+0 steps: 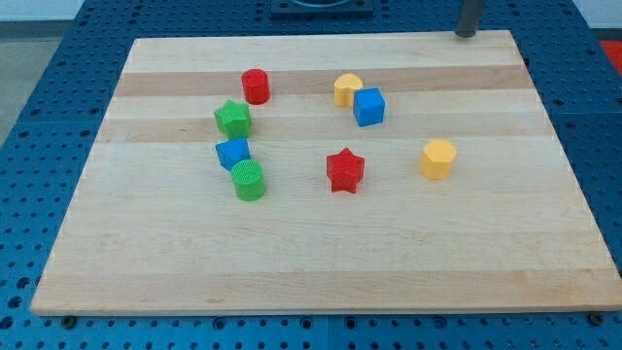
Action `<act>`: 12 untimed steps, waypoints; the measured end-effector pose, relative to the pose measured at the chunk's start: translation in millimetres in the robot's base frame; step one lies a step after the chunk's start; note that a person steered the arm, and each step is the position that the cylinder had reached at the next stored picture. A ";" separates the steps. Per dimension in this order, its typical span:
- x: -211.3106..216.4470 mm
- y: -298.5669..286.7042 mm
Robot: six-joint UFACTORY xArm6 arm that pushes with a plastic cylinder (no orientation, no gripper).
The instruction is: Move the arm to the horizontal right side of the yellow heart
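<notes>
Blue cube nearest; yellow heart (347,89) well left-below my tip (467,33); no jaws.

Pretty clearly a robotics lab bench, not anyone's home or kitchen. The giveaway is the blue metal base (29,107) underneath, drilled with a regular grid of mounting holes like an optical breadboard, showing past every edge of the wooden board (321,262). The pale plank board sits squarely on it like a test surface. Beyond the board's top edge there's a grey fixture (321,8), and a dark rod (469,17) pokes in near the top right corner.
</notes>
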State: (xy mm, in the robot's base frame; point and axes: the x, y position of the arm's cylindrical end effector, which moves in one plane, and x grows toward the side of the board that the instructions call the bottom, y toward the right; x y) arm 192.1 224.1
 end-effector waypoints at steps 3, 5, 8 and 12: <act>73.1 -13.6; 117.9 -14.2; -1.0 32.6; 178.4 -55.9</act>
